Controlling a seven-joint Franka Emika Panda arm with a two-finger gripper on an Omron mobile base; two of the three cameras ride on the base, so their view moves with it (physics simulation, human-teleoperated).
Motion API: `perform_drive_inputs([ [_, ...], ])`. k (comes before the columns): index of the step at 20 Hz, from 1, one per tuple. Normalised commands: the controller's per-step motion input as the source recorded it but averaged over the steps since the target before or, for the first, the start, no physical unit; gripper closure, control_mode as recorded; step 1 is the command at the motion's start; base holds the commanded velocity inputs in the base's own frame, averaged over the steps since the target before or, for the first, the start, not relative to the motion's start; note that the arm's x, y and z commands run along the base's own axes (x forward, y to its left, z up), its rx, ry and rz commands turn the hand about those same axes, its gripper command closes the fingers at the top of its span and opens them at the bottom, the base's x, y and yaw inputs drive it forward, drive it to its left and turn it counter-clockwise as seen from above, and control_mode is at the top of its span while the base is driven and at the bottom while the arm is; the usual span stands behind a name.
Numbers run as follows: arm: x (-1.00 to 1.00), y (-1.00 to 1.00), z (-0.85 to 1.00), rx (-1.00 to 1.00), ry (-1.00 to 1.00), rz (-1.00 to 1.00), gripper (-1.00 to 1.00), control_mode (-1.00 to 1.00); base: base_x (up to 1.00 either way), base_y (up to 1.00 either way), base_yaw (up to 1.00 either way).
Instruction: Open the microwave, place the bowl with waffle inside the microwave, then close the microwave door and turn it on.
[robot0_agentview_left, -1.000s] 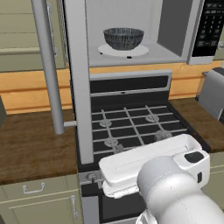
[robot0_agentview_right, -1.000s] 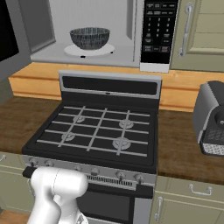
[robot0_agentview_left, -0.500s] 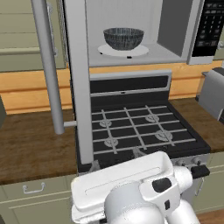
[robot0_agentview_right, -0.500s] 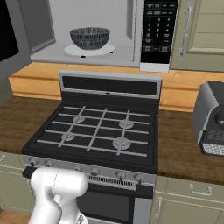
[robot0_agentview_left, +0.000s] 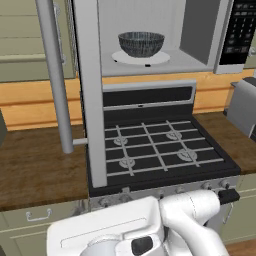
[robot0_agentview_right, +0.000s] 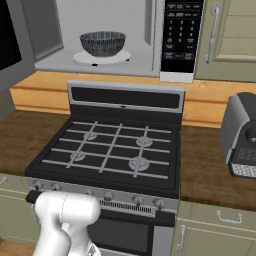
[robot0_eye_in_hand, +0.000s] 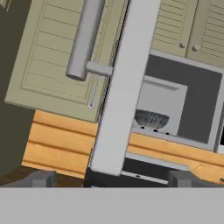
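Observation:
The microwave (robot0_agentview_left: 200, 35) stands open above the stove, its button panel (robot0_agentview_right: 180, 35) on the right. The speckled grey-blue bowl (robot0_agentview_left: 141, 44) (robot0_agentview_right: 102, 43) sits on the white turntable (robot0_agentview_left: 142, 57) inside the cavity. The bowl's wall hides the waffle. The microwave door (robot0_agentview_left: 92, 90) is swung out toward me, edge-on, with its long bar handle (robot0_agentview_left: 55, 75) to its left. In the hand view my gripper (robot0_eye_in_hand: 111, 180) is open and holds nothing. It sits low and back from the door edge (robot0_eye_in_hand: 124, 87), the handle (robot0_eye_in_hand: 85, 39) and the bowl (robot0_eye_in_hand: 151, 119).
A black gas stove (robot0_agentview_left: 155, 150) (robot0_agentview_right: 110, 150) lies below the microwave, with wooden counter (robot0_agentview_left: 35, 165) on both sides. A grey coffee machine stands on the right counter. Beige cabinets (robot0_agentview_right: 230, 35) flank the microwave. My white arm (robot0_agentview_left: 190, 225) is low in front of the stove.
The arm has dropped lower and swung left in the left base view. Bowl, door and stove have not moved.

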Motion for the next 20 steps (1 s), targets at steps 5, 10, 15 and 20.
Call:
perform_drive_inputs([
  [5,0.19,0.49,-0.03,0.0,-0.07,0.0,-1.0,-1.0,0.0,0.0,0.0],
  [10,0.16,0.32,0.0,0.0,-0.05,-0.05,-1.0,-1.0,0.0,0.0,0.0],
  [15,0.08,0.29,0.0,0.0,-0.06,-0.21,-1.0,-1.0,0.0,0.0,0.0],
  [20,0.1,0.31,0.0,0.0,-0.09,-0.31,-1.0,-1.0,0.0,0.0,0.0],
])
